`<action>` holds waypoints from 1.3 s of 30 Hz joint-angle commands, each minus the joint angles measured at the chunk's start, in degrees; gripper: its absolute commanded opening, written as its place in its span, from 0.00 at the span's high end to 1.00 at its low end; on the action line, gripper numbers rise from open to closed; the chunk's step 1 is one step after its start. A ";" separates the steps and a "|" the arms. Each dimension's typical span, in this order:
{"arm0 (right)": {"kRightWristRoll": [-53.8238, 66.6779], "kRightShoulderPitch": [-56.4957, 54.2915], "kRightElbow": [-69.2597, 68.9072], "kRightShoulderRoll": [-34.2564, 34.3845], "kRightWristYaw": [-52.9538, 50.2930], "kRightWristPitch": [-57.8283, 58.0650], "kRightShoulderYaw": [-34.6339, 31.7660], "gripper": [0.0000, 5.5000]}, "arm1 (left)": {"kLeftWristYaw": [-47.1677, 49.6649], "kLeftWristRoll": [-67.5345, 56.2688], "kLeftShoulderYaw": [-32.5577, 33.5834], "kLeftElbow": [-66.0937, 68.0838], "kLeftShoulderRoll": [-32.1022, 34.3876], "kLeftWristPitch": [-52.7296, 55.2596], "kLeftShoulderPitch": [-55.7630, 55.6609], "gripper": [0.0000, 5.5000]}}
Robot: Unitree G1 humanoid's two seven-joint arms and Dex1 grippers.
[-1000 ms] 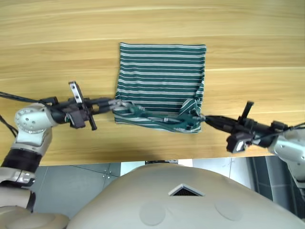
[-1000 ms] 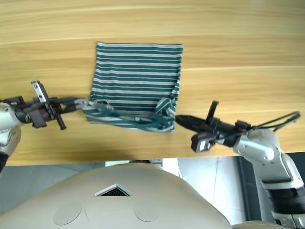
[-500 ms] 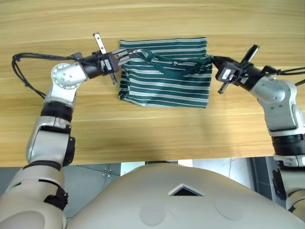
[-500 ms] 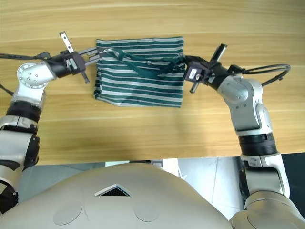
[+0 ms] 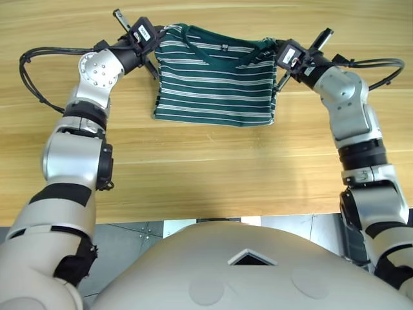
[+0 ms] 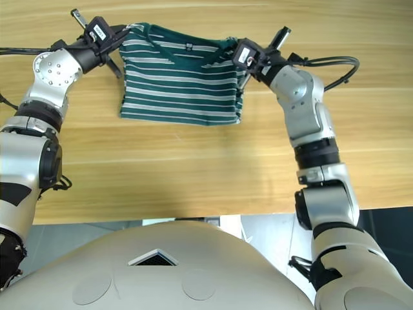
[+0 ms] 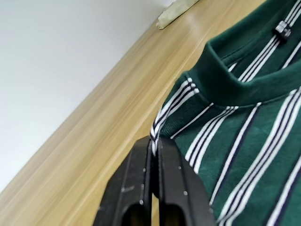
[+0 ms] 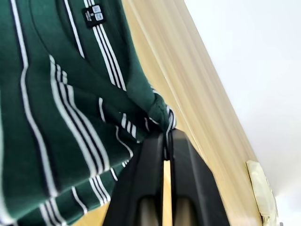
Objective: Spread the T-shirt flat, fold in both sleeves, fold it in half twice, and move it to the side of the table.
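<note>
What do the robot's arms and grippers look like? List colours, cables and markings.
Both the left arm and right arm have rounded silver-grey shells with black bands at the joints. A black cable loops beside each forearm. The left gripper and right gripper are black, with two slim fingers, each bearing a small white label.

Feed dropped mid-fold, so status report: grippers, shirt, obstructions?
Left gripper shut on dark green white-striped T-shirt, far corner. Right gripper shut on other far corner. Shirt folded, collar up, on light wooden table. Nothing seen blocking.
</note>
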 commanded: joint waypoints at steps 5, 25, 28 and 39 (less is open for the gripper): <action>-5.14 -10.34 27.10 4.14 -9.06 -4.06 5.37 1.00 | 7.03 6.20 -2.46 2.58 -3.68 6.24 -0.59 1.00; 13.39 -16.71 44.30 8.90 -16.73 -13.01 -10.96 0.59 | 19.20 6.75 3.91 4.02 -8.67 20.98 -5.42 0.63; 15.25 -15.53 43.62 8.08 -15.71 -16.11 -12.83 0.51 | 16.87 -1.35 12.60 3.67 -9.12 21.90 -6.81 0.56; 9.23 13.14 8.63 0.50 2.75 -30.19 -1.26 0.15 | 2.22 -19.07 30.69 1.62 -5.68 19.56 -3.99 0.22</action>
